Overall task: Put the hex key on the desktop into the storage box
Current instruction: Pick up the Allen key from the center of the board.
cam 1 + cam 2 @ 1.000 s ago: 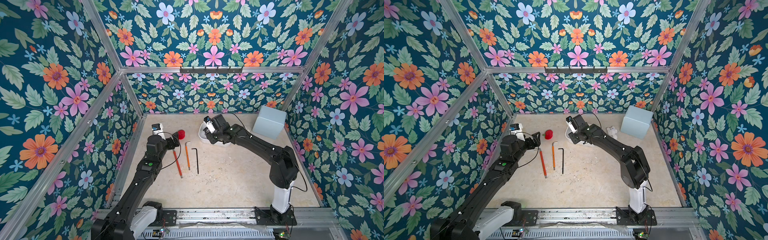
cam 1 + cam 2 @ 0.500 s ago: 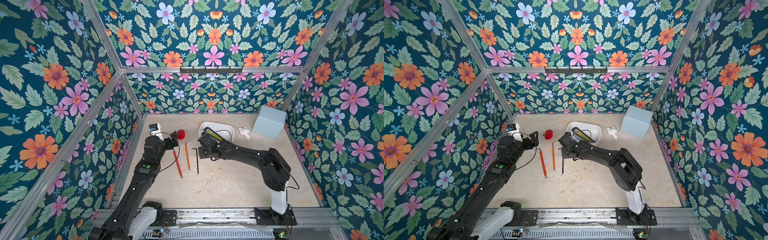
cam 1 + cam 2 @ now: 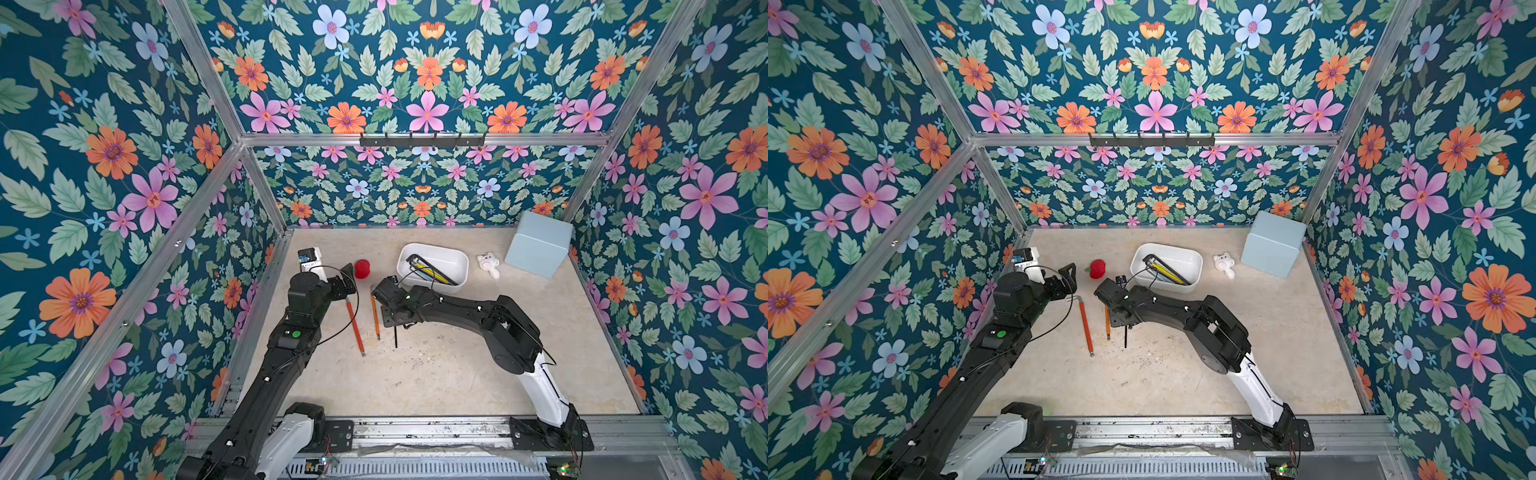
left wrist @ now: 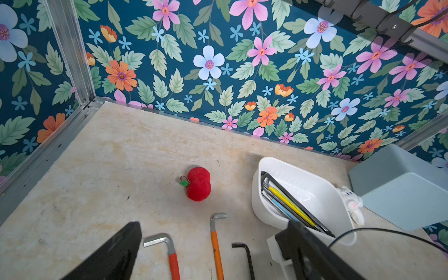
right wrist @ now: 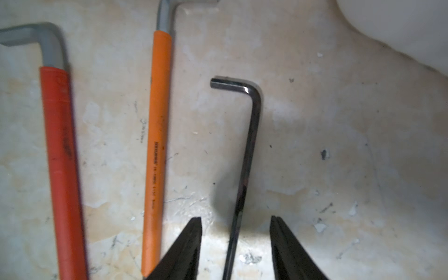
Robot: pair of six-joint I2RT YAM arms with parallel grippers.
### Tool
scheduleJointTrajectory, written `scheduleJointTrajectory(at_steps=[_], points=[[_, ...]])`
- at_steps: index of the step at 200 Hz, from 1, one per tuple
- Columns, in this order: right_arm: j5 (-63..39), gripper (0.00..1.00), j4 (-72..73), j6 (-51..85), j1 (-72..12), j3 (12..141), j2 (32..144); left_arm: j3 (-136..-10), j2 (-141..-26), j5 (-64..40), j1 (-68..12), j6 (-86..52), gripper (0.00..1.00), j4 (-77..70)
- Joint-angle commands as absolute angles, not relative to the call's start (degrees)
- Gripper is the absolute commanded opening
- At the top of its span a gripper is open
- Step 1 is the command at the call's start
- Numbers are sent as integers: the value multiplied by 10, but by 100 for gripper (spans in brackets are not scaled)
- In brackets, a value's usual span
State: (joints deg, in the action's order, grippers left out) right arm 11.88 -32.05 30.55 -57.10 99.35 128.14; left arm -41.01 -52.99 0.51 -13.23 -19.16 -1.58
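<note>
Hex key (image 5: pixel 244 169): black, L-shaped, flat on the counter (image 3: pixel 457 365), near the storage box (image 3: pixel 451 254), on the side of the box facing the robot bases.
Right gripper (image 5: pixel 235 218): partly open, jaws astride the long shank, clamping nothing.
Left gripper (image 4: pixel 211 229): wide open, empty.
Handling: probably light, rigid, slick steel; thin and low-lying.
Hold: mid-shank, square across, pressed close to the counter.
</note>
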Motion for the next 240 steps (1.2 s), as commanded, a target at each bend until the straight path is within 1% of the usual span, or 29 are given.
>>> scheduleJointTrajectory(at_steps=[1, 69, 110, 137, 171, 188, 209, 231, 240], points=[[133, 51, -345, 314, -571, 998, 1285, -410, -526, 12, -133, -184, 99, -17], [109, 47, -355, 308, -573, 1013, 1303, -406, -523, 13, -133, -185, 99, -17], [104, 43, -370, 307, -578, 1023, 1316, -404, -521, 13, -133, -186, 99, -17], [109, 39, -386, 309, -582, 1027, 1321, -404, -517, 14, -133, -186, 99, -17], [123, 38, -426, 315, -589, 1047, 1336, -402, -518, 14, -133, -188, 99, -18], [131, 35, -441, 317, -593, 1055, 1347, -401, -517, 13, -133, -188, 99, -19], [122, 28, -445, 318, -595, 1055, 1354, -401, -517, 13, -133, -188, 99, -19], [122, 15, -445, 319, -595, 1053, 1355, -401, -517, 14, -133, -188, 99, -19], [120, 8, -443, 319, -595, 1051, 1354, -401, -517, 14, -133, -188, 99, -19]])
